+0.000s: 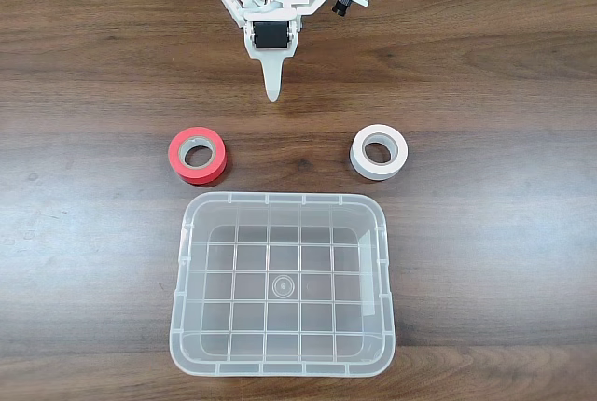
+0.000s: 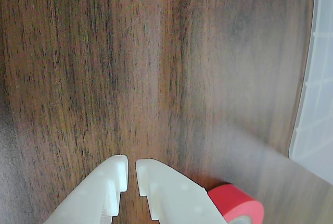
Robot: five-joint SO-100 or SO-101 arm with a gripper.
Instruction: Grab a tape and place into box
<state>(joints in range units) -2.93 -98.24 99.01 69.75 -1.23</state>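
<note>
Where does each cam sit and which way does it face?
Fixed view: above the table, looking straight down; the arm enters at top, gripper pointing toward the clear box.
Wrist view: rides the gripper, looking down at the wood; both white fingers show, nearly closed on nothing.
Shared: the red tape and the box edge.

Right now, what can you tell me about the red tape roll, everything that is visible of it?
The red tape roll is a small ring with a grey-beige inner core. It lies flat on the wooden table, hole up, just above the clear box's upper-left corner in the fixed view, apart from it. Nothing grips it. In the wrist view it peeks out beside the gripper.
</note>
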